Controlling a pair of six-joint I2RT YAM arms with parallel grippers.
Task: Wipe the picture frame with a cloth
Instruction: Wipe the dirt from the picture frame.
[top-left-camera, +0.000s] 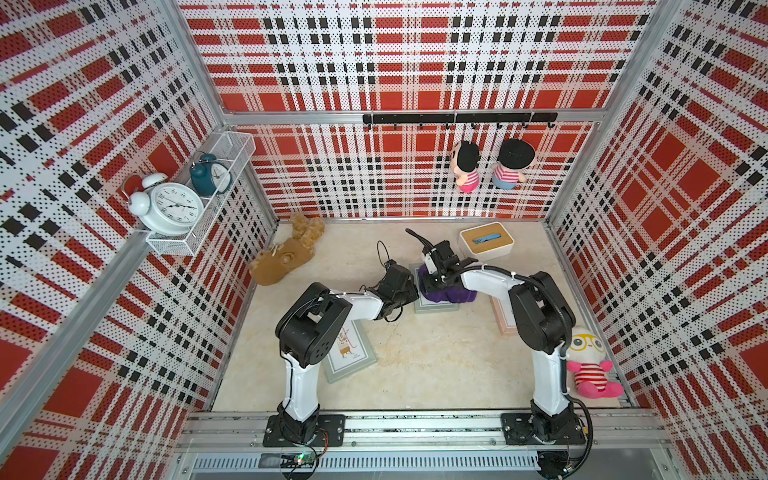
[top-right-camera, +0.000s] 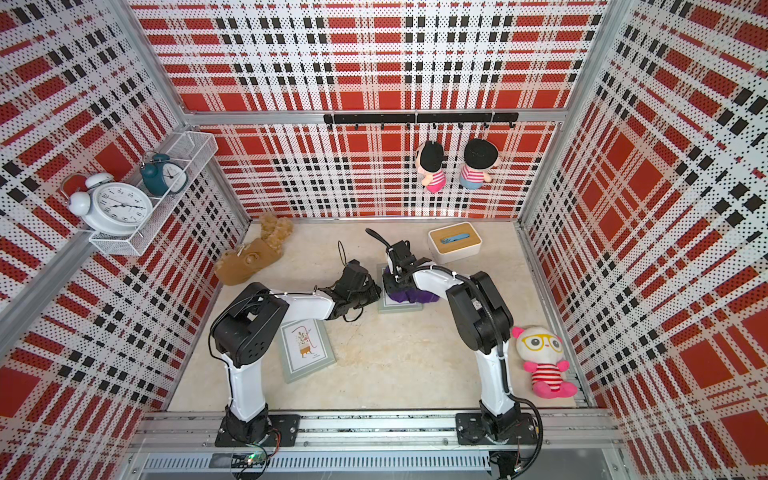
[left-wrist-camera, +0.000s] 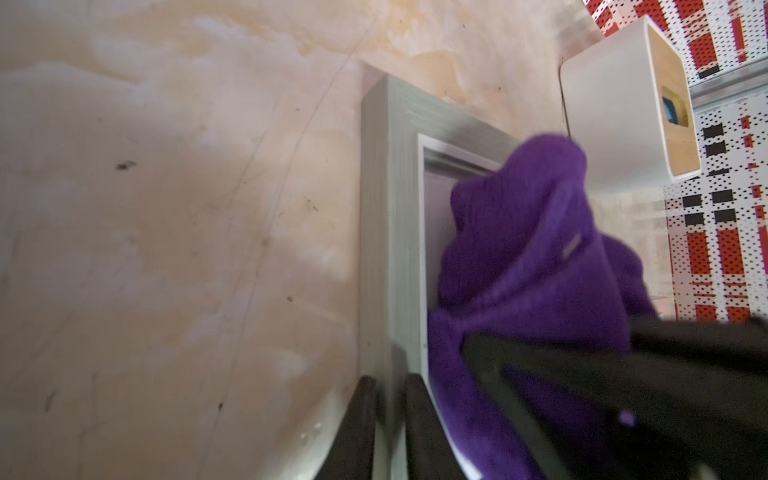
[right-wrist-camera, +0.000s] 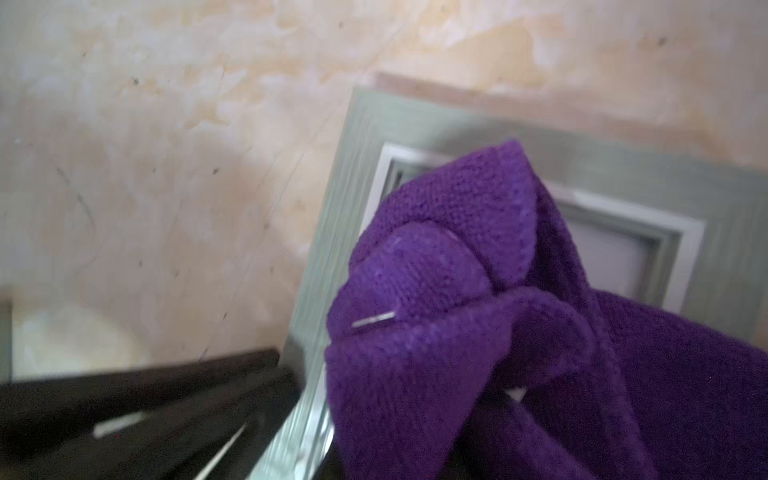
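Toward the tabletop's near edge, you see a plant-print frame (top-right-camera: 307, 349) lying flat beside the left arm, and a pink plush toy (top-left-camera: 590, 365) sitting by the near right corner. Mid-table, your picture frame (top-left-camera: 436, 308) lies flat with the purple cloth (top-left-camera: 455, 296) bunched on its glass. Your right gripper (top-left-camera: 441, 286) is clamped on the cloth from above. Your left gripper (left-wrist-camera: 390, 386) pinches the frame's left border between its fingers. Beyond them, a tissue box (top-left-camera: 486, 241) sits near the far edge and a brown plush toy (top-left-camera: 282, 262) lies by the far left corner.
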